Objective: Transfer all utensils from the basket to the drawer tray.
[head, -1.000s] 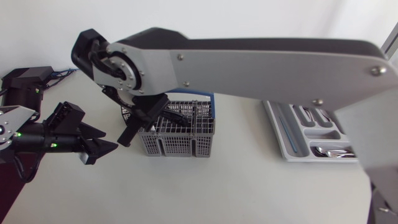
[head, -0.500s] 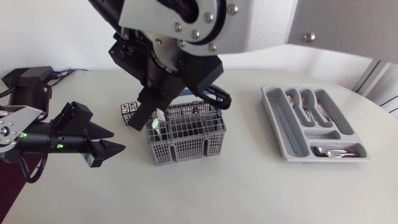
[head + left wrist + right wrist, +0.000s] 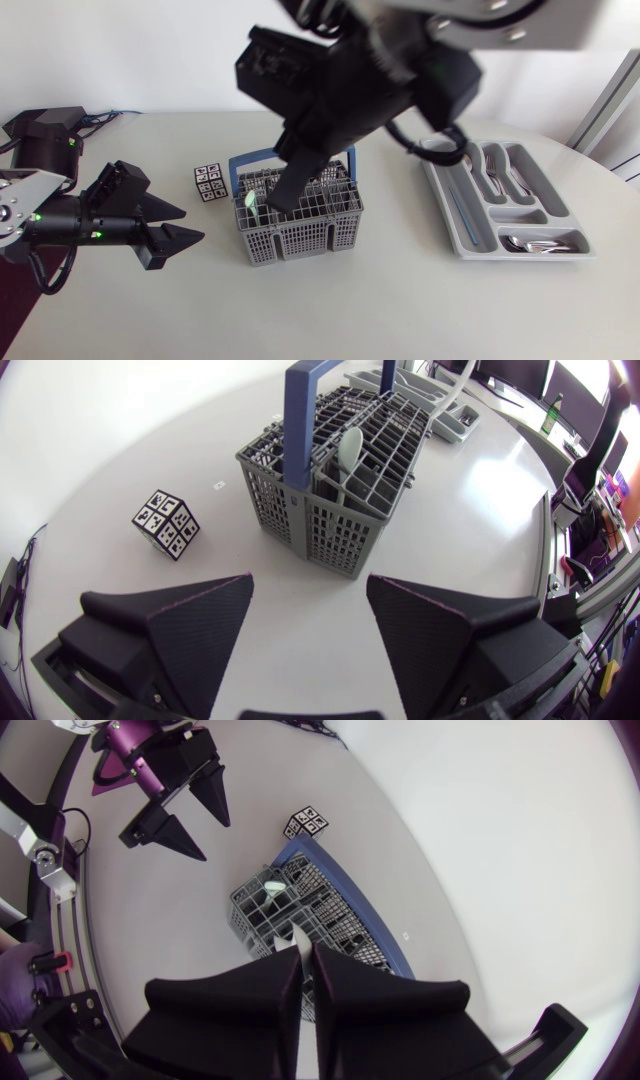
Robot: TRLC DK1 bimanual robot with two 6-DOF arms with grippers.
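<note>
The grey wire basket (image 3: 300,225) with a blue handle (image 3: 240,165) stands mid-table; a pale green spoon (image 3: 250,206) sticks up in its left part. Directly over it hangs my right gripper (image 3: 288,190), shut on a thin pale utensil (image 3: 298,942) that pokes out between its fingers, with the basket (image 3: 300,910) below. The grey drawer tray (image 3: 455,215) at the right holds several forks and spoons. Left of the basket, my left gripper (image 3: 178,226) stands open and empty well above the table, pointing at the basket (image 3: 330,490) and green spoon (image 3: 350,448).
A small black-and-white patterned cube (image 3: 208,182) lies on the table left of the basket, also ahead of the left gripper as the cube (image 3: 166,524). My right arm's bulky links span the space above the basket and tray.
My right arm has swung across the view, carrying its shut gripper from the basket's left side to over its middle. The left arm has stayed put.
</note>
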